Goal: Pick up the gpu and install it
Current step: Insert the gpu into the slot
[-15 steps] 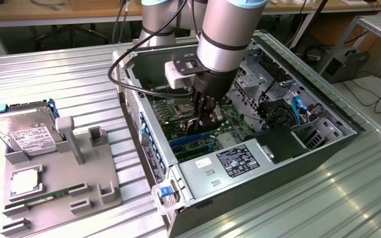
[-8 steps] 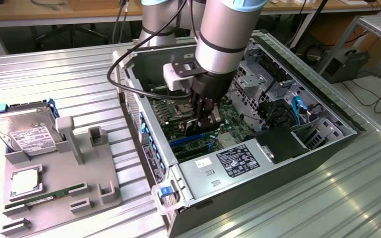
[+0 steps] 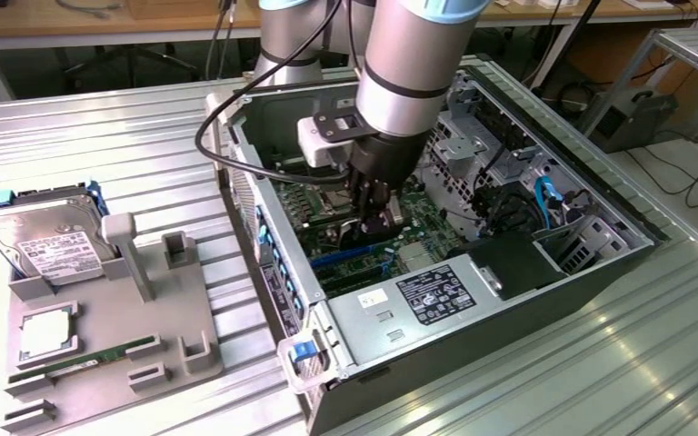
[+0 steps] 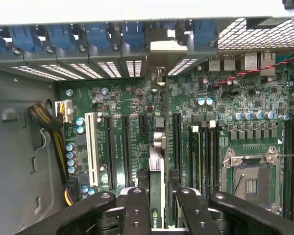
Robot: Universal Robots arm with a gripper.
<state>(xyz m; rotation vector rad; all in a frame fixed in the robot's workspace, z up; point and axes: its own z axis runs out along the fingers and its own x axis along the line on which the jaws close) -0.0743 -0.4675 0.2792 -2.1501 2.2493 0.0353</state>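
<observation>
Both jaws of your black metal gripper (image 4: 161, 203) are clamped on the thin, dark, silver-bracketed gpu (image 4: 157, 171), held on edge over the slots of the green motherboard (image 4: 137, 93); judge it light, stiff yet fragile, so grip its bare upper edge, never the components

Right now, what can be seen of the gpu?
The gpu is a thin dark card seen edge-on, standing upright over the green motherboard inside the open computer case. A small green logo shows near the pincer, which clamps it with a finger on each face. What looks like its silver bracket lies at the far end, by the case's rear slot openings. Whether its edge sits in a slot cannot be told.
</observation>
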